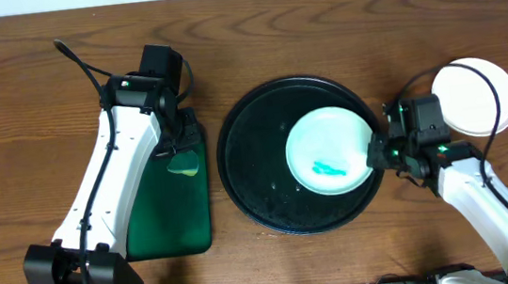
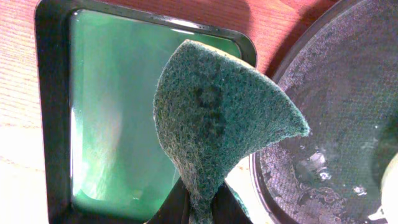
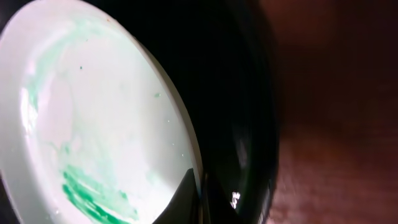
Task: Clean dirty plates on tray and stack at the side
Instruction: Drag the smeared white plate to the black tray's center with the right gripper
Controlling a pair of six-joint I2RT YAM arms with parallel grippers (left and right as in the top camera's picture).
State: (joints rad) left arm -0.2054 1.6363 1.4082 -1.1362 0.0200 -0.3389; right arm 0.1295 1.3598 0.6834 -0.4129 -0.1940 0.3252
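A pale mint-green plate (image 1: 323,142) with a teal smear lies on the right half of the round black tray (image 1: 251,161). My right gripper (image 1: 375,152) is shut on the plate's right rim; the right wrist view shows one finger on top of the smeared plate (image 3: 93,118) and one under its edge (image 3: 199,196), with the tray's rim (image 3: 245,93) beside it. A white plate (image 1: 482,95) sits on the table at the right. A third plate is not in view. My left gripper (image 1: 182,152) is shut on a green scouring sponge (image 2: 217,118), held above the left tray's right edge.
A dark green rectangular tray (image 1: 162,213) lies left of the black tray; it shows under the sponge in the left wrist view (image 2: 118,112). The black tray's surface (image 2: 348,124) looks wet. Cables run near both arms.
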